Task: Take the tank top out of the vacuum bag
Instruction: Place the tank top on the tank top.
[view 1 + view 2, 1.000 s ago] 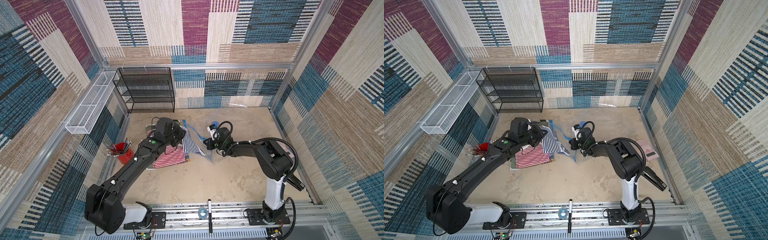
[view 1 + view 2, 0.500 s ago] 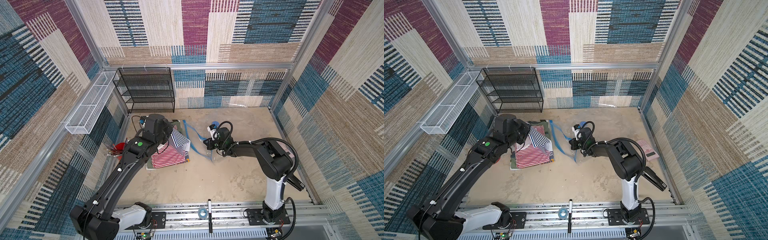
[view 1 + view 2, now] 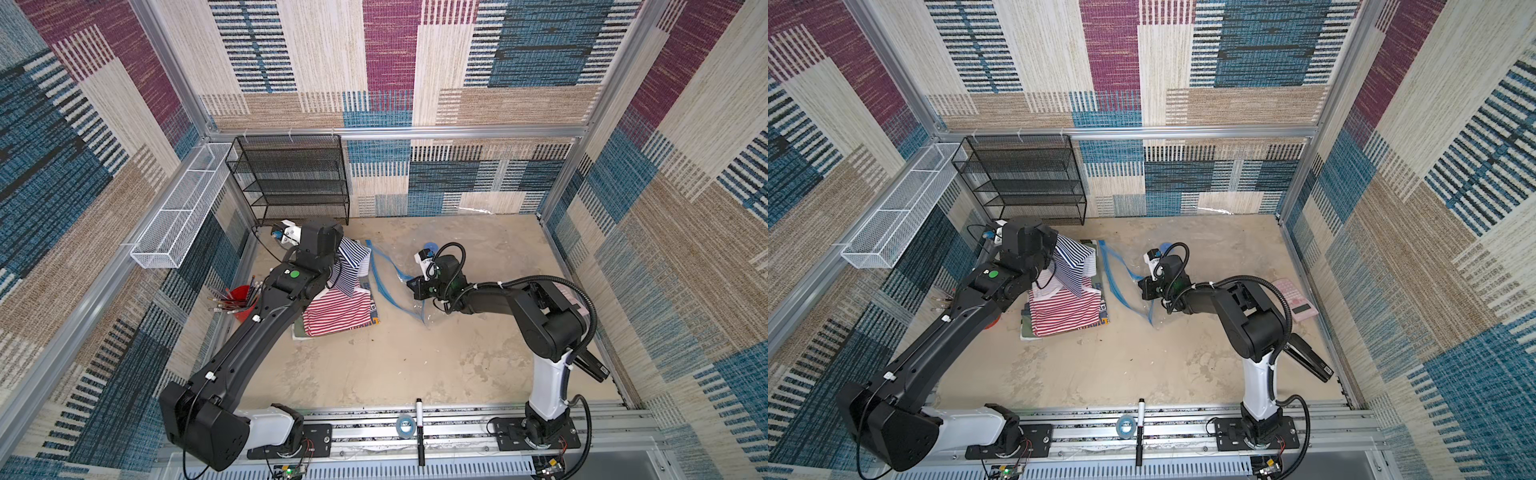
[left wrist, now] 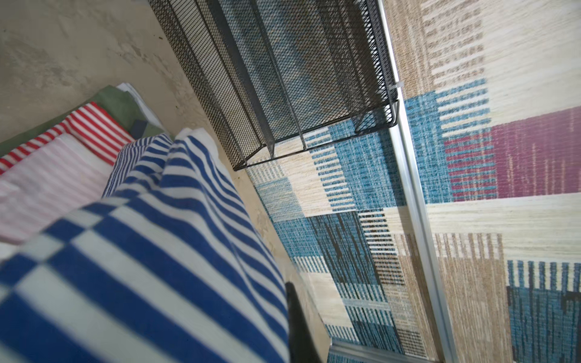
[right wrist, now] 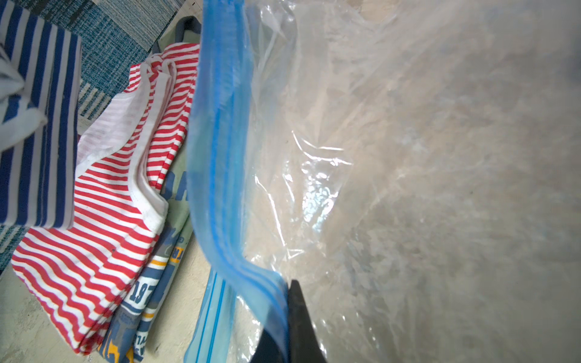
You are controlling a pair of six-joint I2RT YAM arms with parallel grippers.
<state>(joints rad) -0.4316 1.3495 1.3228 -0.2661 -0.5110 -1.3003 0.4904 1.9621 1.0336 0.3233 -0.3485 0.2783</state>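
The beige table (image 3: 395, 361), walled in with patchwork weave, carries two black arms reaching in from the near rail. The left arm (image 3: 249, 345) stretches toward the far left corner. Its gripper (image 4: 290, 317) is mostly buried under cloth in the left wrist view, with only one dark finger (image 4: 295, 314) showing, and it is pinched tight on the tank top. The right arm (image 3: 540, 320) bends low toward the middle, and its gripper (image 5: 287, 314) is clamped on the bag's blue strip (image 5: 220, 125).

A black mesh rack (image 3: 291, 183) stands against the back wall, and a white wire basket (image 3: 178, 216) hangs on the left wall.

The clear bag (image 5: 408, 157) lies crumpled on the table between the right gripper and a pile of folded clothes (image 3: 336, 309) topped by red stripes. Its round blue valve (image 3: 430, 248) shows just beyond the right wrist.

The blue-and-white striped tank top (image 3: 351, 266) hangs from the left gripper above the far end of the pile, out of the bag and just beside its strip.

A red cup (image 3: 243, 299) of pencils sits left of the pile. A pink calculator (image 3: 1293, 299) lies by the right wall. A marker (image 3: 419, 428) and a tape roll (image 3: 404, 424) rest on the near rail.
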